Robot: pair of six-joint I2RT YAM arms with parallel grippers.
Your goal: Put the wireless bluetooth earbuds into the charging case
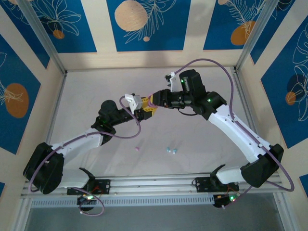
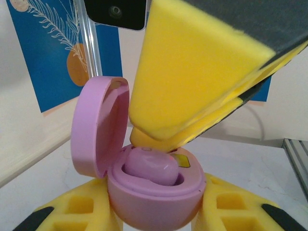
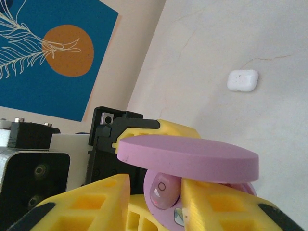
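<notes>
The charging case (image 2: 154,197) is smooth pink plastic with a soft satin sheen, and its open lid (image 2: 96,130) is the same. The pink earbud (image 2: 149,168) seated in it looks glossier. The left claw (image 2: 155,211) and right claw (image 3: 156,197) have fingers of matt yellow plastic, faintly grainy, with matt black facings. The counter (image 3: 216,38) is pale, matt and smooth, crossed by hairline veins like stone. A white case (image 3: 243,80) lying on it is smooth plastic. The rail (image 1: 159,183) at the near edge is bare brushed metal, and the cable (image 1: 216,65) wears a smooth purple sheath
</notes>
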